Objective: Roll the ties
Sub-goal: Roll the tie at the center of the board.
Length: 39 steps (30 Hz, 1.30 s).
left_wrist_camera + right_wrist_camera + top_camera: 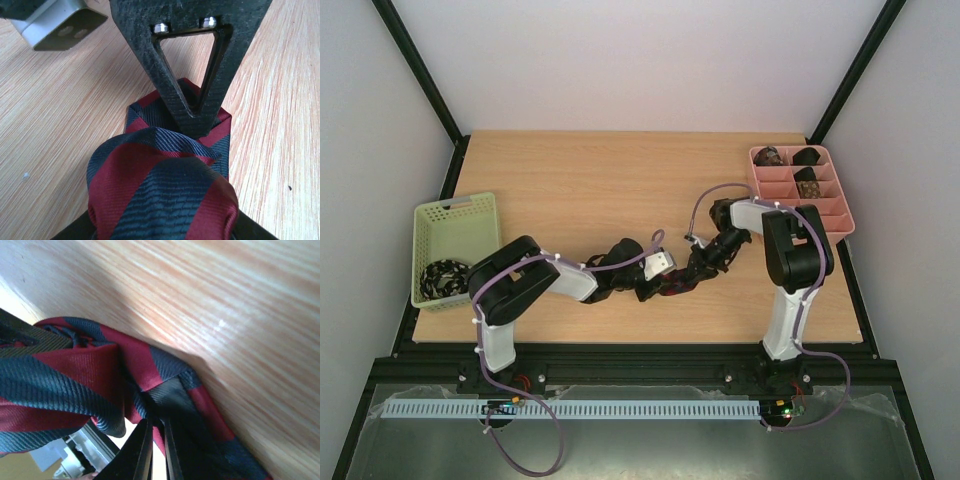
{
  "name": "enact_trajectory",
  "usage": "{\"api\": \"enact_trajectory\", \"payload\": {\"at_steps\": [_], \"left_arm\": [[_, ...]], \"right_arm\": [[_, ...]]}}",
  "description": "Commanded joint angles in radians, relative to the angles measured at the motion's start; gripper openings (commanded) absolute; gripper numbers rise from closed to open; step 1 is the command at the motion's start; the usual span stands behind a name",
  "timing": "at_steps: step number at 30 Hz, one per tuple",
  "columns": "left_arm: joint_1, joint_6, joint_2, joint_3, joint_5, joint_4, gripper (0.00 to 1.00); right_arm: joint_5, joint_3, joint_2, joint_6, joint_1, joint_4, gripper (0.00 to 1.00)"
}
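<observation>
Three rolled ties [807, 183] sat finished in the pink tray [823, 208] at upper right; a black-white tie [444, 275] waited in the green basket [460, 212] at left. At centre the red-and-navy tie [160, 190] lay half-rolled, the left gripper [655, 283] clasping its coil and the right gripper [156, 450] apparently pinching a fold. Pale walls enclosed the wooden table [620, 180].

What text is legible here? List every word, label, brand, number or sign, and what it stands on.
None: no word, label, brand, number or sign can be read in any view.
striped tie: woven red and navy stripes only, no label showing.
pink tray and green basket: no print visible; too small in the top view to rule out fine marks.
</observation>
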<state>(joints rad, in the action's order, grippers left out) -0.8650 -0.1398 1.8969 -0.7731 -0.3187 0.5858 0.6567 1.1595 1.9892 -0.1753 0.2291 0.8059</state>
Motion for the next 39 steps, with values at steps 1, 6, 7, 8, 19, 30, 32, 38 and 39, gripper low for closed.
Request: {"api": "enact_trajectory", "payload": {"at_steps": [1, 6, 7, 8, 19, 30, 32, 38, 39], "left_arm": [[0.029, -0.061, -0.016, -0.008, -0.038, -0.136, 0.25], [0.064, -0.149, -0.083, -0.073, -0.111, -0.206, 0.33], [0.065, -0.169, -0.09, -0.078, -0.113, -0.215, 0.35], [0.067, -0.187, -0.092, -0.08, -0.116, -0.223, 0.36], [0.054, -0.378, -0.011, -0.062, -0.026, -0.388, 0.3], [0.024, -0.349, 0.056, -0.091, 0.072, -0.482, 0.32], [0.022, -0.34, 0.06, -0.093, 0.074, -0.484, 0.32], [0.019, -0.324, 0.063, -0.099, 0.067, -0.484, 0.33], [0.02, -0.323, 0.064, -0.099, 0.066, -0.485, 0.33]], "right_arm": [[-0.125, 0.008, 0.077, 0.035, -0.001, -0.056, 0.1], [-0.164, 0.025, 0.135, 0.039, -0.012, -0.059, 0.11], [-0.17, 0.027, 0.138, 0.039, -0.013, -0.06, 0.11], [-0.178, 0.028, 0.139, 0.037, -0.015, -0.061, 0.11], [-0.228, 0.031, 0.139, 0.034, -0.03, -0.065, 0.11], [0.151, 0.085, -0.036, -0.039, -0.031, 0.066, 0.44], [0.208, 0.09, -0.052, -0.035, -0.026, 0.093, 0.47], [0.226, 0.099, -0.032, 0.019, 0.049, 0.08, 0.49], [0.208, 0.102, -0.022, 0.022, 0.059, 0.073, 0.49]]}}
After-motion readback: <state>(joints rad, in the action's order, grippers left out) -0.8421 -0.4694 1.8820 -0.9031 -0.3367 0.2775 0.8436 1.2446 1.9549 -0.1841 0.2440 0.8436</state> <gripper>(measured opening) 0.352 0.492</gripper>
